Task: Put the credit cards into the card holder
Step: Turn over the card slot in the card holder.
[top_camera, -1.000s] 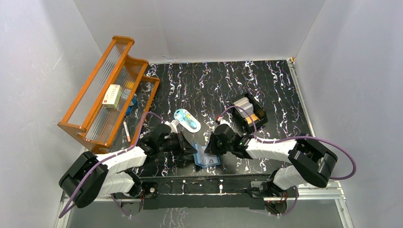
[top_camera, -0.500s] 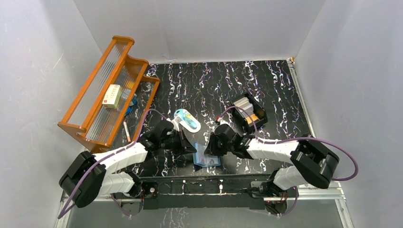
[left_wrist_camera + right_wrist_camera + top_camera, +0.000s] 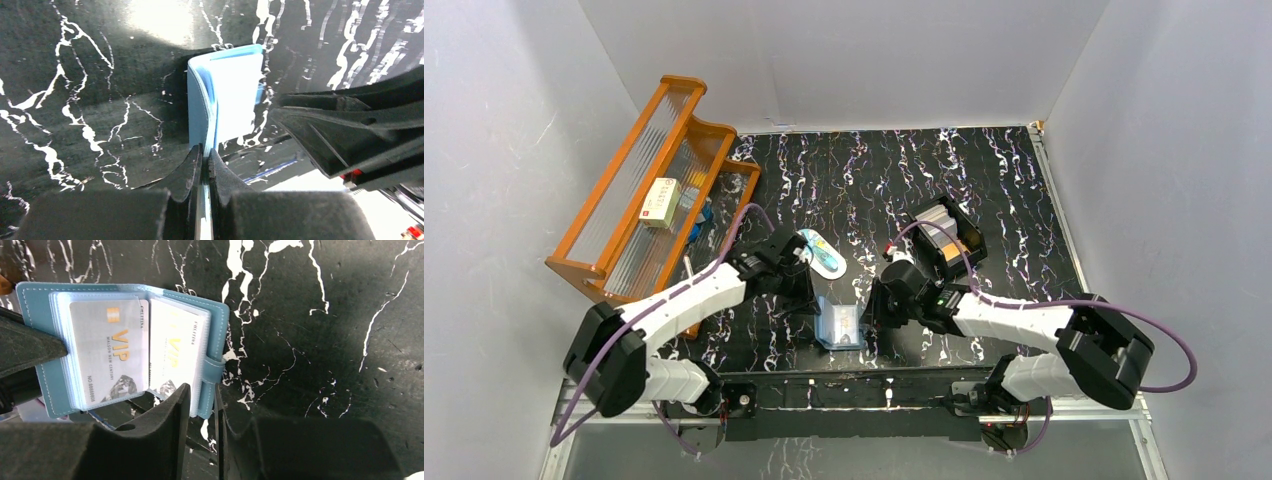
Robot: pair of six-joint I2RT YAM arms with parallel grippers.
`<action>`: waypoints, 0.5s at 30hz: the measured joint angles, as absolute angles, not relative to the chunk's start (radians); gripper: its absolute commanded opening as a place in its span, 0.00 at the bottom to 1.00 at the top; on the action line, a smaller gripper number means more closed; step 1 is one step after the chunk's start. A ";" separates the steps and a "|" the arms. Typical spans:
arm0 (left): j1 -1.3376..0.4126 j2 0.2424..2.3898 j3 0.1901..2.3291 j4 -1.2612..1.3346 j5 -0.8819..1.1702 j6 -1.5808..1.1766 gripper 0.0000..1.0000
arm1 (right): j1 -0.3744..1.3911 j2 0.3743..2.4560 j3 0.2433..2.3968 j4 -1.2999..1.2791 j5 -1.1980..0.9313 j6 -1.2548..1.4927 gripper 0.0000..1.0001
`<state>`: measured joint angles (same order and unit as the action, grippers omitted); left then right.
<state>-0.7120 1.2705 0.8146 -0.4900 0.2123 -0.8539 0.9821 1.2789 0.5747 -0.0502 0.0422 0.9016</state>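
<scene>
The card holder [image 3: 839,326], a blue wallet, is held open off the table by my left gripper alone. My left gripper [image 3: 820,304] is shut on one cover's edge [image 3: 202,125]. My right gripper [image 3: 870,310] is part open at the other cover by its strap [image 3: 212,371]. In the right wrist view, two pale credit cards marked VIP [image 3: 107,352] sit in its clear pockets, and the left gripper's fingers [image 3: 25,350] show at the left. More credit cards [image 3: 940,222] stand in the black box [image 3: 969,243] at the right.
An orange slatted rack [image 3: 639,190] stands at the back left with a cream box [image 3: 661,202] on it. A light-blue oval item [image 3: 822,252] lies just beyond the left gripper. The table's front edge is just below the wallet.
The wallet was already open between both grippers near the front edge; now it is slightly higher, a little further left. The left arm has swung back and up, and the right gripper has hardly moved.
</scene>
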 measured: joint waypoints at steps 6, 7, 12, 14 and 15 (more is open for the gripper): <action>-0.774 1.434 0.959 -0.631 0.109 -0.845 0.00 | 0.982 1.294 0.574 -0.051 0.053 0.891 0.33; -0.790 1.462 0.987 -0.648 0.095 -0.844 0.00 | 0.982 1.291 0.573 -0.054 0.058 0.889 0.33; -0.839 1.537 1.063 -0.678 0.062 -0.849 0.00 | 0.982 1.243 0.573 -0.069 0.092 0.886 0.32; -0.847 1.538 1.063 -0.677 0.061 -0.855 0.00 | 0.982 1.219 0.573 -0.081 0.108 0.886 0.32; -0.848 1.537 1.061 -0.673 0.063 -0.859 0.00 | 0.981 1.206 0.573 -0.089 0.118 0.885 0.32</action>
